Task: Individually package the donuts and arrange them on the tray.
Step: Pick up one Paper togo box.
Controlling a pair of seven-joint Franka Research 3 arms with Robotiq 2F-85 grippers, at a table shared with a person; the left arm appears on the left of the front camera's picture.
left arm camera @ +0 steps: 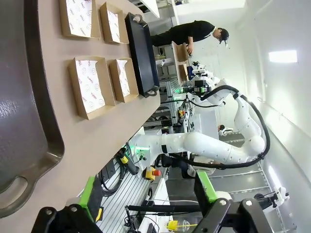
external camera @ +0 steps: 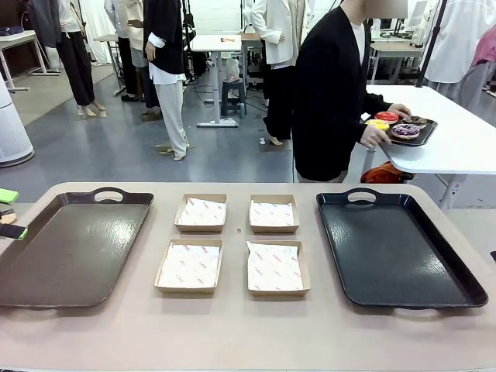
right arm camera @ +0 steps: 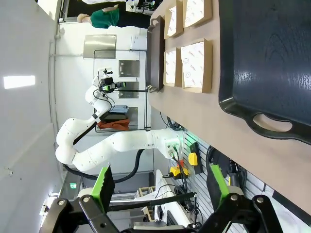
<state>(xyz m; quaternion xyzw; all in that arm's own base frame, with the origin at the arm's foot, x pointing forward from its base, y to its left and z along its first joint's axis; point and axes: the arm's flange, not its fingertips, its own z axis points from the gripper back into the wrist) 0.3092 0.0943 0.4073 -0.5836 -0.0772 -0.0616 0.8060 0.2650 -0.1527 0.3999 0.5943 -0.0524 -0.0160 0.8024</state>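
The donuts lie on a small dark tray [external camera: 424, 137] that a person holds with both hands at a white table beyond mine: red-iced [external camera: 386, 117], yellow [external camera: 377, 124], dark with sprinkles [external camera: 404, 131] and chocolate [external camera: 417, 121]. On my table a brown tray [external camera: 70, 248] lies at the left and a black tray [external camera: 395, 248] at the right. My left gripper [external camera: 9, 213] stands open at the left edge beside the brown tray, nothing between its pads [left arm camera: 148, 190]. My right gripper [right arm camera: 160, 183] is open too and holds nothing.
Several shallow paper-lined cardboard boxes [external camera: 201, 211] sit in two rows between the trays, also visible from the wrists [left arm camera: 90, 85] [right arm camera: 197, 65]. The person [external camera: 329, 93] stands behind the far edge, turned to the white side table [external camera: 457, 132].
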